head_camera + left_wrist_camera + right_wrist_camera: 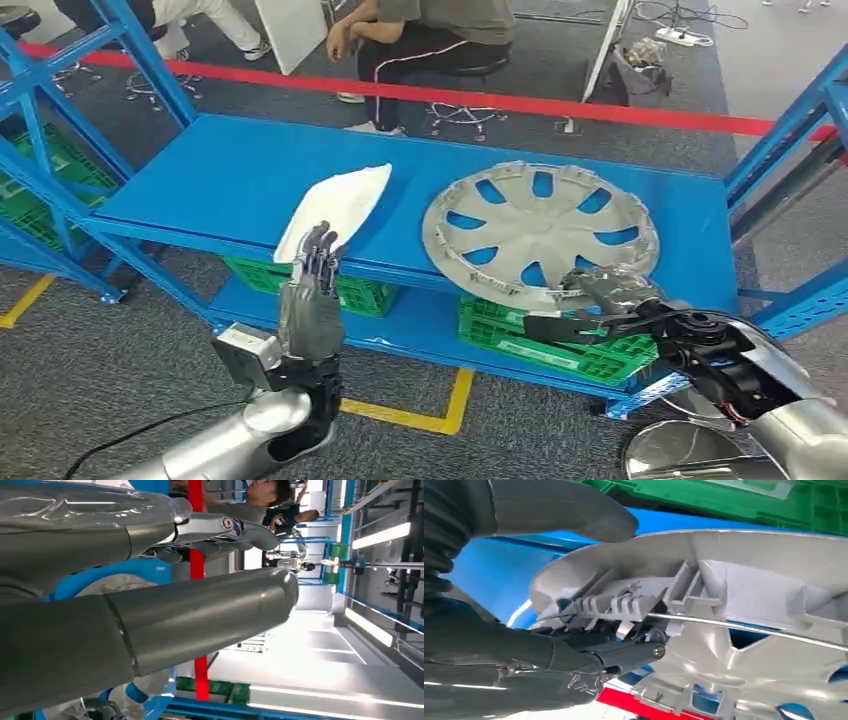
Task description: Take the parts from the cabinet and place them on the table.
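Note:
A silver hubcap (540, 230) lies flat on the blue cabinet shelf (230, 170), towards its right end. My right hand (610, 295) grips the hubcap's near rim. In the right wrist view the thumb (564, 510) lies on one face of the hubcap (749, 580) and the dark fingers (614, 652) hook the ribbed side. A white curved part (340, 205) rests left of the hubcap, overhanging the shelf's front edge. My left hand (312, 300) stands upright just in front of it with straight fingers, holding nothing.
Green crates (560, 345) sit on the lower shelf under the hubcap, and another (350, 290) sits under the white part. Blue uprights frame both ends of the cabinet. A person (440, 40) sits behind a red barrier tape (560, 103). Yellow tape (440, 410) marks the carpet.

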Action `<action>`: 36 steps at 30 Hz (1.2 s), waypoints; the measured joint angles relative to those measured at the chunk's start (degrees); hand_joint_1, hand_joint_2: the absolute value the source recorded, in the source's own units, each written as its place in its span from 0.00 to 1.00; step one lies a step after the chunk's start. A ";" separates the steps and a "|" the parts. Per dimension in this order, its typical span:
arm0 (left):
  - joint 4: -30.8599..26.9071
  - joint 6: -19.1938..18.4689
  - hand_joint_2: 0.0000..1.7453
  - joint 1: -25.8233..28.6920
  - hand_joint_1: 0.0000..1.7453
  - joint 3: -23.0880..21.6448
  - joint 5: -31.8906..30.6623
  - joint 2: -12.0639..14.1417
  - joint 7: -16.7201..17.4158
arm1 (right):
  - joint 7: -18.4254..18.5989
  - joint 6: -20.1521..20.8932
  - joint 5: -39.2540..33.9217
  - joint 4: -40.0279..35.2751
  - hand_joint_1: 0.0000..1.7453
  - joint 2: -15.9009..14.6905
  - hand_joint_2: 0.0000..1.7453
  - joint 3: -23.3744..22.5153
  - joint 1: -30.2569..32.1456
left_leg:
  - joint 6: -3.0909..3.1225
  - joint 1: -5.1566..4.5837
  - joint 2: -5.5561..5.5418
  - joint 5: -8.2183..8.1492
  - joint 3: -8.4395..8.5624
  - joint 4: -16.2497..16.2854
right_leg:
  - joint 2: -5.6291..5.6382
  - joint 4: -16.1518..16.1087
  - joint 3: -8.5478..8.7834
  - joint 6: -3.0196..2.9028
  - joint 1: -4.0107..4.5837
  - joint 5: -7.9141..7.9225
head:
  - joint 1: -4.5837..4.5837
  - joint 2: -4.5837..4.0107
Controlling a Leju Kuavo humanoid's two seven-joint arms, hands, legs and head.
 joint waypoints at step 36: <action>0.00 1.79 0.00 -0.52 0.00 0.00 1.88 0.61 -0.33 | 1.14 -5.18 -9.77 -1.79 1.00 -0.24 1.00 -3.78 1.26 | 0.00 0.00 0.01 0.00 -0.01 0.02 | 0.01 0.04 -0.03 0.00 0.00 0.00 | 0.00 0.00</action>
